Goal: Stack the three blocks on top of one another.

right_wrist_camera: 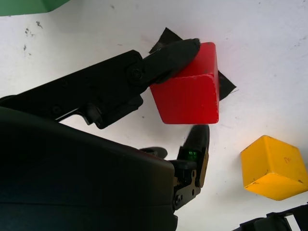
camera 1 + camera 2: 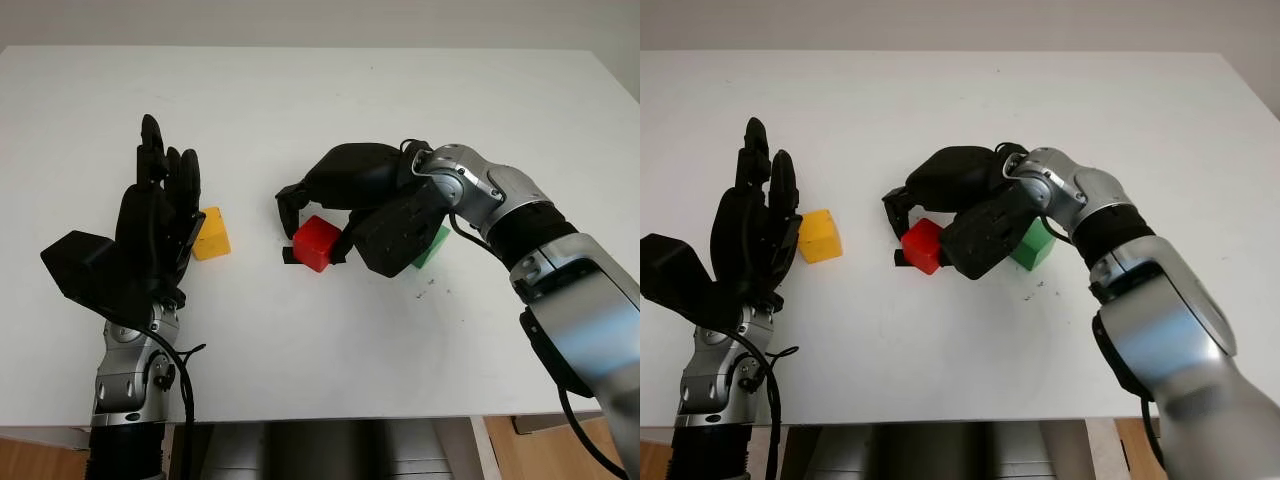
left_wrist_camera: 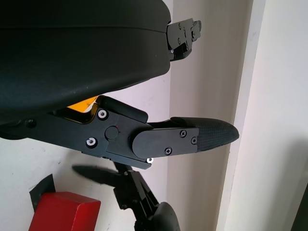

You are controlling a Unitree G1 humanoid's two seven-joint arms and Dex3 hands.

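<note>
The red block (image 1: 187,94) sits on a black tape mark (image 1: 224,86) at the middle of the white table (image 2: 300,100). My right hand (image 2: 318,225) is opening around it: one finger (image 1: 168,53) presses an upper edge and the thumb (image 1: 198,137) touches the opposite side. Just to the right, the green block (image 2: 432,247) is partly hidden behind that hand's shell. To the left stands the yellow block (image 2: 212,233) by itself. Immediately left of it my left hand (image 2: 160,215) is held upright and open, holding nothing.
The table's front edge (image 2: 330,420) runs close below both forearms. A few small dark specks (image 2: 430,290) mark the surface right of the red block. Bare white table stretches behind the blocks to the far edge.
</note>
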